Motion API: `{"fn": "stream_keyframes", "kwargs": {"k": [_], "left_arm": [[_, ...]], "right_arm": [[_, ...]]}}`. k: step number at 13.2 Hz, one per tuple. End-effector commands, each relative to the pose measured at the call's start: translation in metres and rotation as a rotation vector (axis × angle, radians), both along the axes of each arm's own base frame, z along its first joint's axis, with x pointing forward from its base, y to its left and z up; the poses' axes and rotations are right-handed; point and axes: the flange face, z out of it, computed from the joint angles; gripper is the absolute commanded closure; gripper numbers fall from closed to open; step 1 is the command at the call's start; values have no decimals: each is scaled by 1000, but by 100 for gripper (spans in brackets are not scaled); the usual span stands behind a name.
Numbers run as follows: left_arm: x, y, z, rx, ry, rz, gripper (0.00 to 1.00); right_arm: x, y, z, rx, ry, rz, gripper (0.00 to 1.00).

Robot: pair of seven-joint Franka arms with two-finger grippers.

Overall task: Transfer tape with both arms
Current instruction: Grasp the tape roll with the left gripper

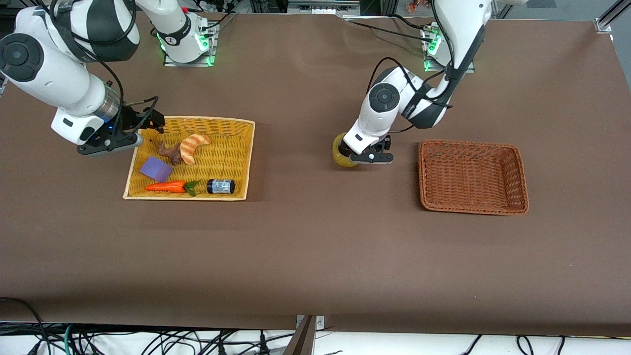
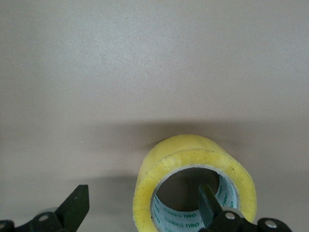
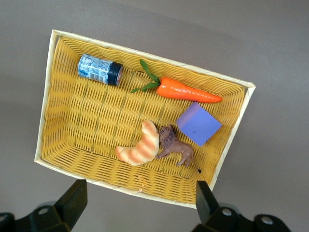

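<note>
Glossy yellowish tape (image 2: 193, 166) ring; left gripper (image 2: 140, 212) fingers apparently straddling its wall.

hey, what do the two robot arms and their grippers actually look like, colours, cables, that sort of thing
Both are bulky white jointed arms with rounded segments, dark grey round joint caps and black bands. Loose black cables loop along each. The bases glow green. The left gripper and right gripper are black, each with two fingers; the fingers look wedge-shaped, held by small silver screws. No lettering on them is readable.

Tape (image 1: 341, 151): on the table (image 1: 315, 246), between both baskets.
Carrot (image 1: 166, 187), jar (image 1: 220, 186): in the right-arm-end basket (image 1: 241, 160), nearest the front camera.
Left-arm-end basket (image 1: 472, 176): beside tape.
</note>
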Motion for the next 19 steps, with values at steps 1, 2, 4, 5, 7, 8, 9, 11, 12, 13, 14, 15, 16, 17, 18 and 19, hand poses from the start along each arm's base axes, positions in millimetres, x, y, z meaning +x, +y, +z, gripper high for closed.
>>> {"fn": "stream_keyframes", "kwargs": {"k": [1,2,4,5,7,8,9,11,12,13,14,15,16,17,18,19], "left_arm": [[-7,1,-14,-4,-28,-2,0],[-10,0,-17,-5,-28,-4,0],[-17,-6,-23,2,-17,31,0],[-22,-11,-28,17,-20,33,4],[-24,-15,-30,46,-45,36,59],[-24,-16,-32,50,-44,54,71],[-22,-15,-30,51,-45,57,93],[-18,-13,-27,49,-49,64,100],[-14,-9,-23,47,-52,68,100],[-1,-1,-13,42,-58,97,100],[10,7,-2,62,-43,105,100],[21,8,19,76,-29,75,100],[34,20,41,92,8,60,100],[45,31,69,85,35,24,100],[55,49,95,82,61,-7,100],[65,71,118,82,88,-40,100]], "right_arm": [[-8,-2,3,-4,-12,15,1],[-8,-2,3,-4,-10,15,1],[-8,-2,3,-4,-10,15,1],[-8,-2,2,-4,-9,15,1],[-9,-2,1,-4,-7,15,1],[-9,-2,1,-4,-7,15,1],[-9,-2,0,-5,-6,17,1],[-9,-2,1,-4,-7,15,1],[-9,-2,1,-4,-7,15,1],[-9,-2,0,-5,-6,15,1],[-9,-2,0,-5,-6,15,1],[-9,-2,0,-5,-6,17,1],[-9,-2,0,-5,-6,15,1],[-9,-2,0,-5,-6,15,1],[-9,-2,0,-5,-6,15,1],[-9,-2,0,-5,-6,15,1]]}}
